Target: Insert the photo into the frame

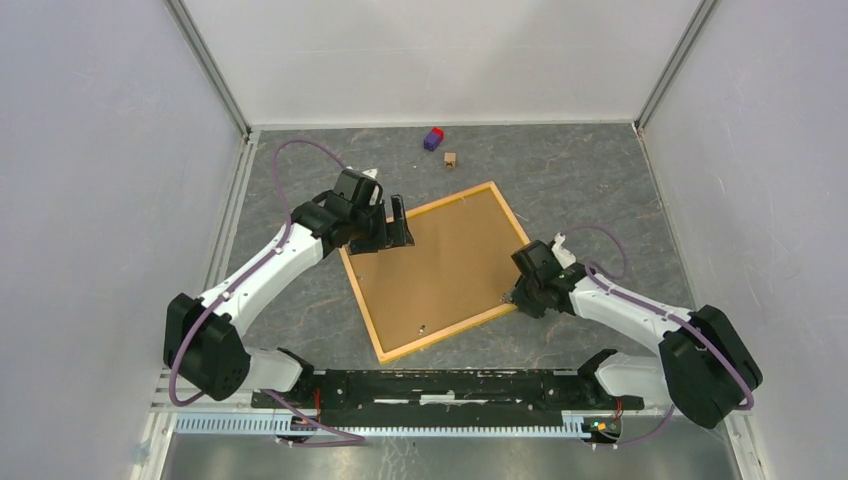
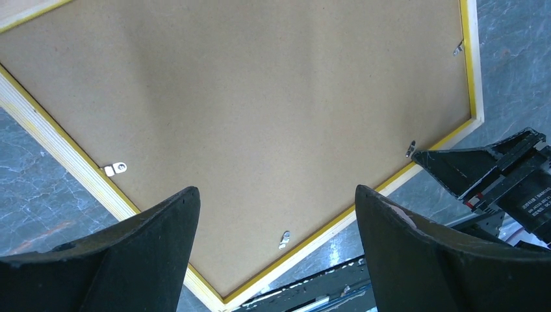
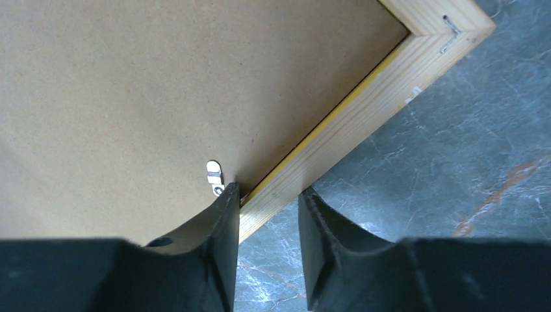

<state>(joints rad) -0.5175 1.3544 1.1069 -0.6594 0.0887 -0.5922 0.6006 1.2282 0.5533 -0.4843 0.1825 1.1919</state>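
Note:
The frame (image 1: 416, 217) of orange-yellow wood lies flat on the grey mat, turned like a diamond, back side up. A plain brown backing board (image 1: 435, 265) fills it. The photo is hidden or out of view. My left gripper (image 1: 398, 222) hovers open over the frame's far left side; the left wrist view shows its gripper (image 2: 276, 192) wide apart above the board (image 2: 260, 97) and the rail (image 2: 65, 156). My right gripper (image 1: 515, 293) is at the frame's right rail. In the right wrist view it (image 3: 268, 190) stands narrowly open astride the rail (image 3: 364, 110), one fingertip beside a metal tab (image 3: 214, 172).
A purple and red block (image 1: 433, 138) and a small wooden block (image 1: 450, 158) lie at the back of the mat. Small metal tabs (image 2: 284, 238) sit along the board's edges. White walls close in the sides and back. The arm bases line the near edge.

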